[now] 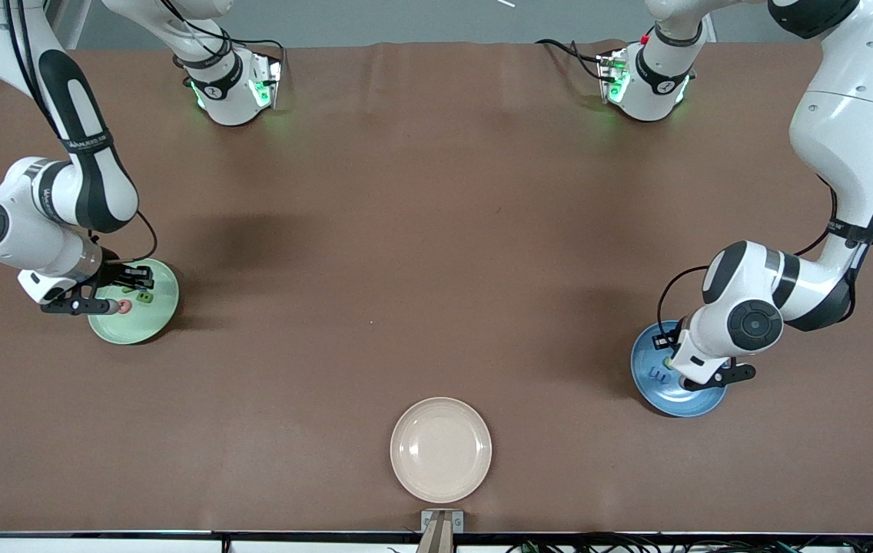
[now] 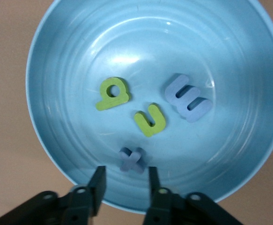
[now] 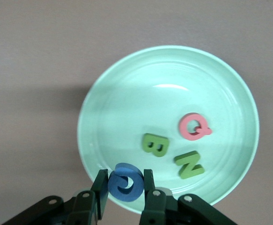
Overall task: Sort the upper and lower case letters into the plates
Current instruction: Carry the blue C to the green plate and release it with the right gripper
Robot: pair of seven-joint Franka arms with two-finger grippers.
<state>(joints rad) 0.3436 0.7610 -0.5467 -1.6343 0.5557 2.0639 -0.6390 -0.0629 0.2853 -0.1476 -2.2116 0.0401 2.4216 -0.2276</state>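
Note:
The mint green plate (image 1: 137,330) lies at the right arm's end of the table. In the right wrist view this plate (image 3: 141,93) holds a pink Q (image 3: 193,127), a green B (image 3: 155,145) and a green N (image 3: 189,165). My right gripper (image 3: 125,183) is shut on a blue G (image 3: 125,183) over the plate's rim, and it also shows in the front view (image 1: 131,278). The blue plate (image 1: 682,403) lies at the left arm's end. In the left wrist view it (image 2: 141,47) holds a green b (image 2: 112,93), a small green curved letter (image 2: 150,120), a blue m (image 2: 187,97) and a blue x (image 2: 132,160). My left gripper (image 2: 125,173) is open just over the x.
A cream-beige plate (image 1: 441,449) with nothing in it sits near the table's front edge, midway between the two arms. The brown table (image 1: 436,230) stretches bare between the plates. Both arm bases stand along the top of the front view.

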